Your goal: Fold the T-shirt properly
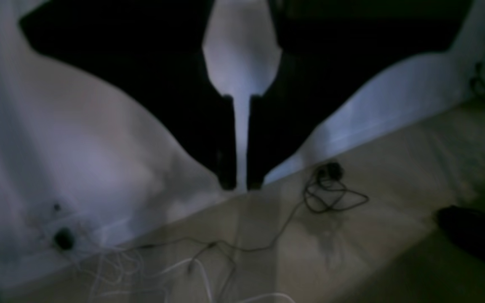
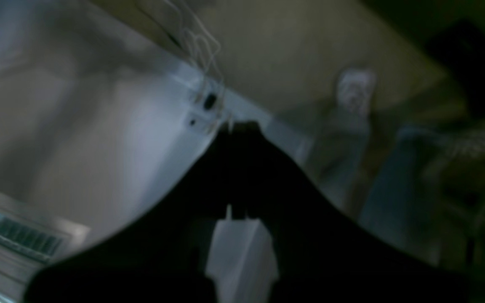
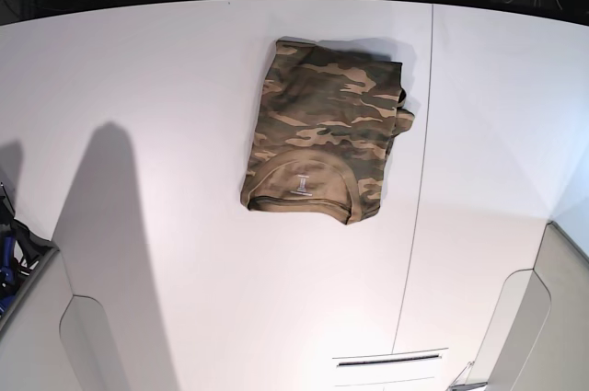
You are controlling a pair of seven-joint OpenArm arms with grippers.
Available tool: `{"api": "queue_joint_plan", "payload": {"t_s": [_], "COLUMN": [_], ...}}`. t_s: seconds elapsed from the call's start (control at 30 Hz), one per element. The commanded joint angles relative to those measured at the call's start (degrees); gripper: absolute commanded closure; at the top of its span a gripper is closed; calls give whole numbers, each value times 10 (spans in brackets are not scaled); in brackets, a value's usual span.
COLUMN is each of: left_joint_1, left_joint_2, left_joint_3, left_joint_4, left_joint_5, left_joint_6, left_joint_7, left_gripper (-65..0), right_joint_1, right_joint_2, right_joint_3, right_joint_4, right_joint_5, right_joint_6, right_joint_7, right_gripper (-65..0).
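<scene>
Camouflage cloth T-shirt (image 3: 324,133) lies folded on the white table (image 3: 166,87); left gripper (image 1: 241,185) slightly parted, right gripper (image 2: 239,126) clenched, both empty.

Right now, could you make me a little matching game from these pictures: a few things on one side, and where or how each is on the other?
Things:
1. camouflage-print cloth T-shirt
2. small pale neck label
3. left gripper
4. tangled thin black cable

States or places:
A. on the floor beside the wall
B. jaws almost together, holding nothing
C. folded into a compact rectangle on the white table
D. on the shirt, near its edge closest to the camera

Pairs: 1-C, 2-D, 3-B, 4-A
</scene>
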Motion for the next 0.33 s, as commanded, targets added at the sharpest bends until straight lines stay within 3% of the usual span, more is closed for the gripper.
{"api": "queue_joint_plan", "payload": {"t_s": [0.0, 0.13, 0.3], "left_joint_1": [-19, -104, -147], "left_joint_2": [2, 40, 70], "left_joint_3": [16, 60, 63], "left_joint_4": [-29, -135, -167], "left_joint_5": [0, 0, 0], "left_joint_6": [0, 0, 0], "left_joint_7": [3, 3, 3], "left_gripper": [-58, -58, -58], "right_joint_1": [10, 63, 99], "right_joint_2": [-6, -40, -72], "right_joint_3": [0, 0, 0], "right_joint_4": [-18, -89, -123], "right_joint_5": [1, 1, 1], "right_joint_6": [-2, -18, -17], "right_joint_7": [-12, -16, -17], "right_gripper": [0, 0, 0]}}
